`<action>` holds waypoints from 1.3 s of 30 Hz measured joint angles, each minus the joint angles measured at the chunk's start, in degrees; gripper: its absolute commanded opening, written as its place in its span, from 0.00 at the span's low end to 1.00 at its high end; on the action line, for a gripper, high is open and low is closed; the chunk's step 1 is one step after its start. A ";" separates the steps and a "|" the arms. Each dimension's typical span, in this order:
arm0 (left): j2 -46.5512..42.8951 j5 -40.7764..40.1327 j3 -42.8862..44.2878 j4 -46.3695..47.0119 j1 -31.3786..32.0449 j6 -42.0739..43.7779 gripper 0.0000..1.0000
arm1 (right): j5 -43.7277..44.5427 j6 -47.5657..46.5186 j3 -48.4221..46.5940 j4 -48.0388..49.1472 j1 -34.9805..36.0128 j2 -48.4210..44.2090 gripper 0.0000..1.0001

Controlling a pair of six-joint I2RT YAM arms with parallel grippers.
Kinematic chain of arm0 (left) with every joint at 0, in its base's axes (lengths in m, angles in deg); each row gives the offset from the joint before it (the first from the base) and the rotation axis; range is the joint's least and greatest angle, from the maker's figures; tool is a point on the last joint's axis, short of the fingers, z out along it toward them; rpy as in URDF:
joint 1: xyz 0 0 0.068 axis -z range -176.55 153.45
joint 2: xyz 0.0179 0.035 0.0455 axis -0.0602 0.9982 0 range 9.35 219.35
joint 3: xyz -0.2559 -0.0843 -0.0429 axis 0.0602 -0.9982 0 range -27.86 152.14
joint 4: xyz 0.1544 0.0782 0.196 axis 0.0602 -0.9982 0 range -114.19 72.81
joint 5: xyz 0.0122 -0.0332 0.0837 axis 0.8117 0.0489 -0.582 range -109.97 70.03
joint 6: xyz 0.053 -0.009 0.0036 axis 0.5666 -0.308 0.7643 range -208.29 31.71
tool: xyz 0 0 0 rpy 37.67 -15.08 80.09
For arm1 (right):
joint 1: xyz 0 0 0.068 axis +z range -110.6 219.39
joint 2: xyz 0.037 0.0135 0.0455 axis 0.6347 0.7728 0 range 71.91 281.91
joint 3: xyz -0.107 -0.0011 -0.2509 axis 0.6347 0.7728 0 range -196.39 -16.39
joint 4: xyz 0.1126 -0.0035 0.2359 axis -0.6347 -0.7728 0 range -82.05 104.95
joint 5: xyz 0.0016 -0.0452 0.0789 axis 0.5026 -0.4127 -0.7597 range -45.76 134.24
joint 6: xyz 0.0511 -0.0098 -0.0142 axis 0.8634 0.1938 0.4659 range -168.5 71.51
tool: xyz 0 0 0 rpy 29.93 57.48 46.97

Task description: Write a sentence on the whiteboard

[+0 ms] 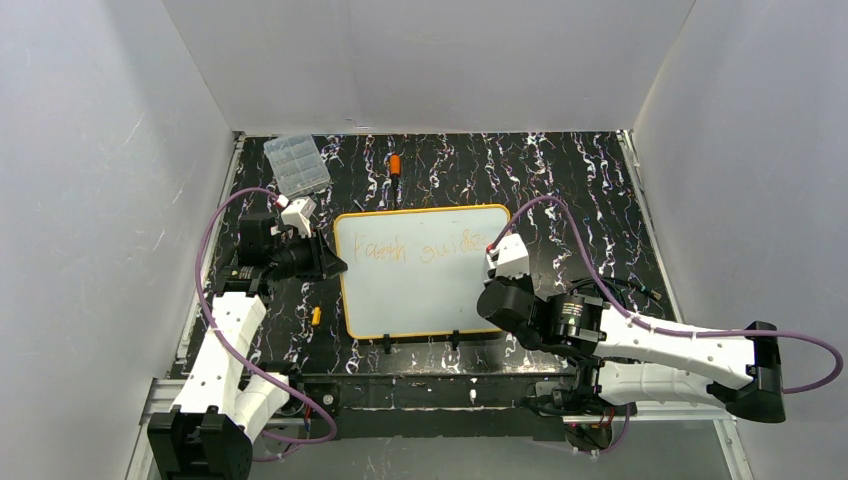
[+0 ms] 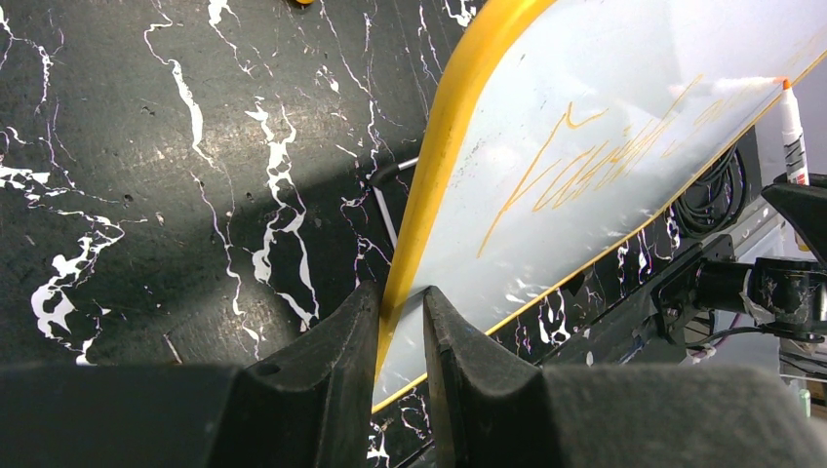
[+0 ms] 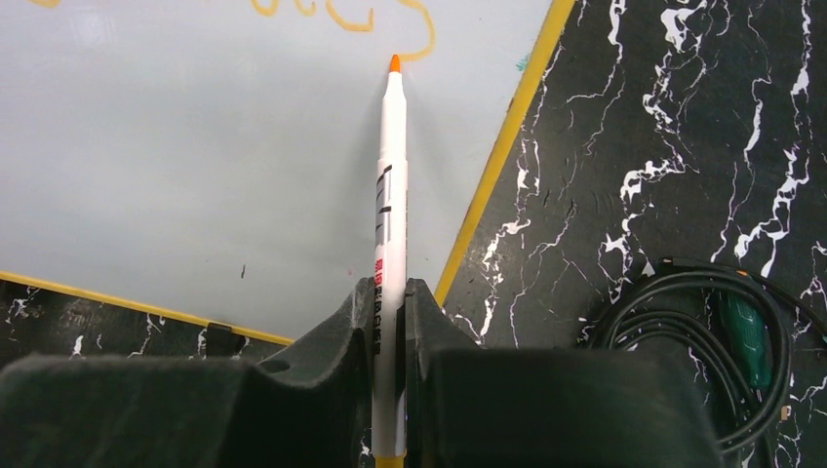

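Observation:
The whiteboard (image 1: 420, 300), white with a yellow rim, stands at a slant on the black marbled table between the two arms. The sentence (image 1: 425, 250) runs as one faint orange line across the board's upper part, and its strokes (image 2: 585, 166) show more clearly in the left wrist view. My left gripper (image 2: 402, 297) is shut on the board's yellow left edge (image 2: 439, 146); from above the left gripper (image 1: 335, 265) sits at that edge. My right gripper (image 3: 390, 288) is shut on a white marker (image 3: 392, 166). The marker's orange tip touches the board at the end of the last stroke (image 3: 414, 44), near the right rim.
A clear compartment box (image 1: 296, 163) stands at the far left. A small orange item (image 1: 395, 165) lies beyond the board, and a small yellow piece (image 1: 316, 316) lies left of it. A coiled black cable (image 3: 702, 341) lies right of the board. White walls enclose the table.

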 measured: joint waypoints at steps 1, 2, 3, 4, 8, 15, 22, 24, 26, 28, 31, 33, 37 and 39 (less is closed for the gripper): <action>0.00 -0.07 -0.02 0.00 0.00 0.00 0.22 | -0.13 -0.11 0.00 0.31 0.00 0.17 0.01; 0.00 -0.13 0.00 0.00 0.00 0.00 0.22 | -0.28 -0.31 0.00 0.63 0.00 0.37 0.01; 0.00 -0.22 -0.02 0.00 0.00 0.00 0.22 | -0.39 -0.42 0.00 0.90 0.00 0.57 0.01; 0.00 -0.26 -0.02 0.00 0.00 -0.02 0.22 | -0.44 -0.57 0.00 1.01 0.00 0.68 0.01; 0.00 -0.52 -0.02 0.00 0.00 -0.17 0.22 | -0.52 -1.07 0.00 1.20 0.00 0.66 0.01; -0.55 -1.42 0.00 -0.31 0.00 -0.48 0.28 | -3.15 -2.93 0.00 1.75 0.00 -2.62 0.01; -2.25 -2.71 0.09 -0.81 -0.09 -0.98 0.46 | -10.84 -8.83 0.02 8.11 -0.20 -10.27 0.01; -2.64 -3.04 0.55 -1.27 -0.42 -1.25 0.51 | -13.16 -10.38 0.00 9.94 -0.24 -10.58 0.01; -2.62 -3.58 1.51 -1.55 -0.81 -1.36 0.54 | -15.23 -11.69 -0.07 11.10 -0.26 -9.75 0.01; -2.29 -3.93 3.10 -1.57 -1.42 -1.66 0.57 | -16.87 -12.63 -0.39 11.80 -0.26 -8.13 0.01; -1.44 -3.91 5.62 -1.27 -3.21 -2.10 0.63 | -19.02 -13.90 -0.96 13.81 -0.26 -4.31 0.01; -0.94 -3.91 6.80 -0.92 -4.22 -2.40 0.65 | -20.39 -14.58 -1.05 15.32 -0.26 -2.23 0.01; 0.33 -3.08 7.52 0.59 -5.51 -3.34 0.67 | -22.36 -14.58 -1.53 19.41 -0.11 1.46 0.01; 1.49 -1.84 7.50 1.86 -5.88 -3.89 0.67 | -23.02 -14.12 -1.55 22.18 0.35 3.63 0.01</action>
